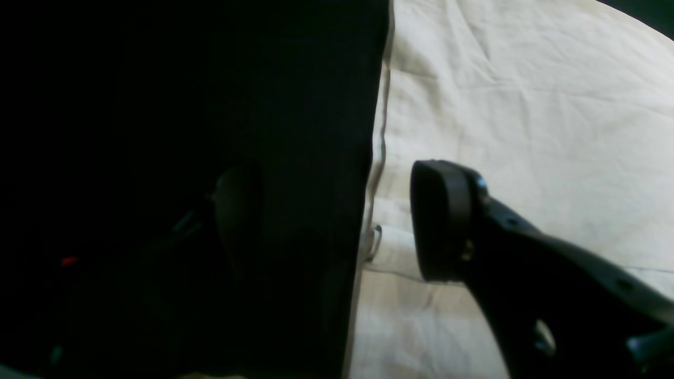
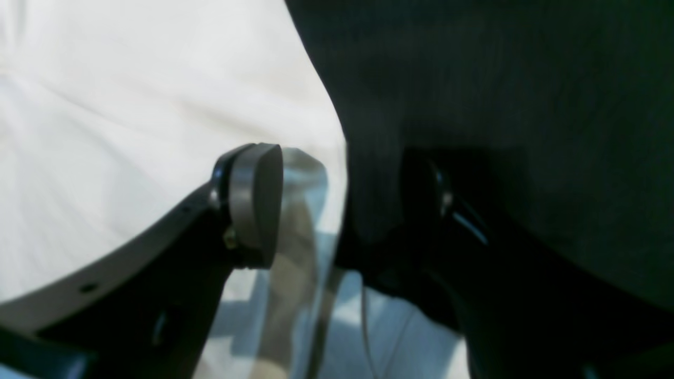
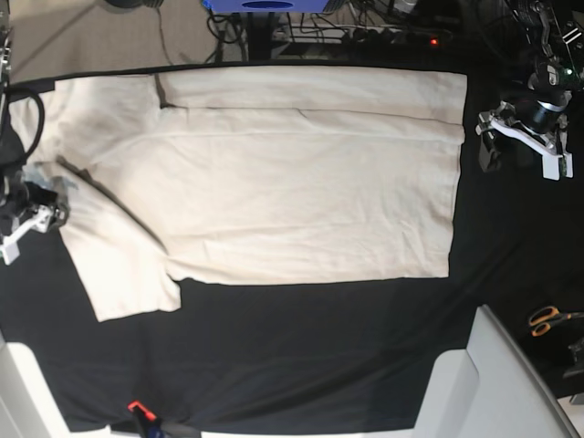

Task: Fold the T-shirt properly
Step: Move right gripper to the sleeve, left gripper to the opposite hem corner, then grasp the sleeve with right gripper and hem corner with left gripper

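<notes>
The cream T-shirt (image 3: 274, 192) lies spread flat on the black table cover, collar end at the left, hem at the right, its far long edge folded in. My left gripper (image 3: 518, 151) hovers just off the hem's far corner. In the left wrist view it (image 1: 337, 221) stands open, one finger (image 1: 442, 221) over the T-shirt (image 1: 526, 105) and the other over black cloth. My right gripper (image 3: 29, 208) is at the collar end beside a sleeve. Its jaws (image 2: 345, 200) are open across the T-shirt's (image 2: 131, 105) edge, nothing gripped.
Orange-handled scissors (image 3: 547, 319) lie at the right edge. Rigid pale panels stand at the near right (image 3: 484, 383) and near left (image 3: 18, 392) corners. A small red-tipped object (image 3: 137, 408) sits at the front edge. Cables and equipment (image 3: 274, 18) crowd the far side.
</notes>
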Available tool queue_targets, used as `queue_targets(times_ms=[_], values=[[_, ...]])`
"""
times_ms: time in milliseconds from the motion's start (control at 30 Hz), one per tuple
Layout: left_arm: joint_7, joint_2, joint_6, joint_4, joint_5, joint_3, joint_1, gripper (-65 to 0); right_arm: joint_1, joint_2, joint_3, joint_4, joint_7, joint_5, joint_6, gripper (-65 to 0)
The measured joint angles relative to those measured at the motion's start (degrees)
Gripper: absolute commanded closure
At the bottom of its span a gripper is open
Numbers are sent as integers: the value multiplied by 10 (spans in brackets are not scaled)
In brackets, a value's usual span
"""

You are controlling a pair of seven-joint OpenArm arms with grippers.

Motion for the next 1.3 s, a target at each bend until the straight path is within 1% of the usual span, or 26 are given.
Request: queue_targets(times_ms=[133,233,433,567,600,633,667,700,733,767,800,833,867,900,933,1000,1067,1100,1167,1233,1300], values=[[0,0,0,0,0,0,0,-426,11,-1,0,-18,2,-2,0,-341],[0,0,0,0,0,1,0,-426,10,-1,1,-19,3,-6,29,-335],[0,0,0,0,0,1,0,-426,18,-15,1,-20,0,-8,35,-333],[1,1,0,0,0,1,-5,-426,19,-18,1,-20,2,-4,34,-327],[1,2,0,-1,0,1,-12,-426,20,-19,1,-20,2,-5,34,-299],[1,2,0,-1,0,1,-19,-426,20,-20,1,-20,2,-5,34,-255],[1,1,0,-1,0,2,-25,-426,21,-22,1,-20,0,-6,33,-200],[-1,0,0,-1,0,3,-31,-426,21,-23,1,-20,-2,-6,33,-135],[-2,0,0,-1,-1,3,-38,-426,20,-24,0,-20,-5,-6,33,-56],[1,2,1,-2,0,3,-45,-426,19,-26,0,-20,-7,-6,32,0],[1,2,-1,-11,-1,3,-57,-426,19,-26,0,-21,-7,-7,33,0],[1,2,0,-23,0,4,-72,-426,19,-26,0,-21,-7,-8,33,-24],[1,2,0,-41,-1,3,-90,-426,20,-26,0,-21,-9,-8,33,-26],[3,1,0,-64,-1,3,-113,-426,20,-26,0,-21,-8,-8,32,-14],[20,-4,1,-93,-2,3,-139,-431,20,-26,0,-21,-8,-8,32,-2],[54,-19,-2,-157,-1,4,-191,-436,20,-26,0,-21,-7,-8,33,0],[57,-26,9,-223,4,0,-244,-436,20,-26,0,-21,-8,-8,32,-2],[56,-30,3,-259,2,1,-269,-436,20,-26,0,-21,-8,-9,32,-2],[53,-33,4,-327,1,7,-316,-436,19,-27,0,-21,-7,-7,34,-2],[53,-43,7,-381,22,43,-353,-436,19,-27,0,-21,-7,-7,34,-2],[18,-48,2,-420,54,103,-384,-436,19,-26,0,-21,-8,-8,34,-2]])
